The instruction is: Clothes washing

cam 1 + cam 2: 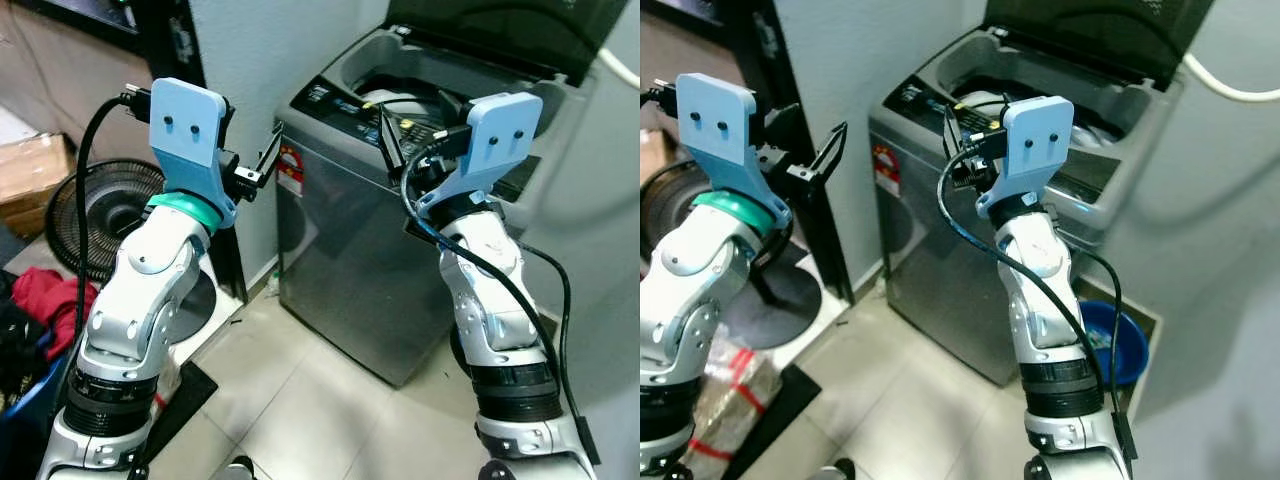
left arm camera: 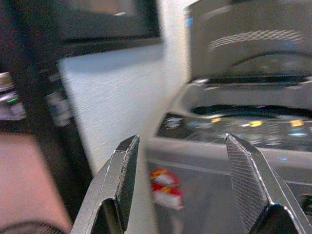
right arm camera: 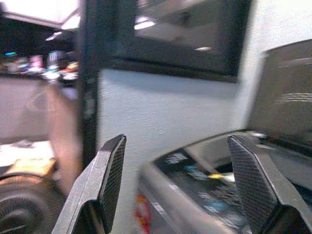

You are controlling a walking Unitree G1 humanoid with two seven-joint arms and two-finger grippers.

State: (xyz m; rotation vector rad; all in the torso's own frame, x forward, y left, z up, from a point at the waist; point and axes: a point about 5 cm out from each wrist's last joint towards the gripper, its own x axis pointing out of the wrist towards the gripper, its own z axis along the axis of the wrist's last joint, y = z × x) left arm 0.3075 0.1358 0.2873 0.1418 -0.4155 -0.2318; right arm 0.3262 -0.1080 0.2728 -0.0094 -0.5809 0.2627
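A grey top-loading washing machine stands against the wall with its dark lid raised and its drum open. Both arms are held up in front of it. My left gripper is open beside the machine's left front corner, with nothing between its fingers. My right gripper is open too, hovering over the control panel at the tub's front edge, and its fingers hold nothing. Red clothing lies in a pile in a blue tub at the far left.
A black floor fan and a cardboard box stand to the left. A black post rises by the wall. A blue basin sits on the floor right of the machine. A white hose runs along the wall.
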